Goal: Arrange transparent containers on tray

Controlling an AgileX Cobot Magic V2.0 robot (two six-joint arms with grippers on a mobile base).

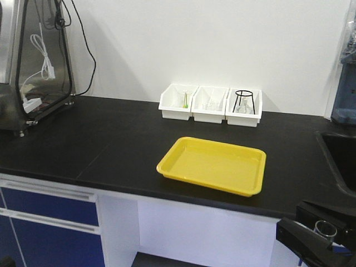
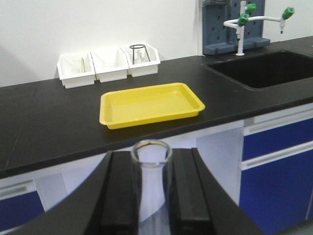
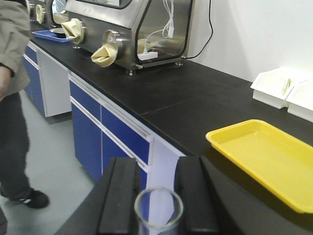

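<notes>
Glass, smooth and thin-walled: the first tube (image 2: 152,196) stands mouth-up, pinched between the black fingers (image 2: 120,188) of the left gripper (image 2: 151,157). The second tube (image 3: 159,211) is clamped the same way in the right gripper (image 3: 157,166). Both hang out in front of the cabinets, short of the counter (image 1: 100,139), with only floor below them. To my eye that is the main worry, since slick glass slipping in those pads would fall and break.

The yellow tray (image 1: 214,164) lies bare near the counter's front edge. Coming in low, an arm could knock the counter lip or the tray's raised rim. I'd guess a round tube laid down there would roll, and two could click together.

Beyond the tray, three white bins (image 1: 209,104) sit against the wall, one holding a black wire stand (image 1: 243,100). A sink (image 2: 264,68) and a green-handled tap (image 2: 243,20) lie off to one side, and a steel glove box (image 3: 127,24) to the other. A person (image 3: 12,98) stands by the blue drawers (image 3: 112,132), close enough to matter if the right arm swings wide.
</notes>
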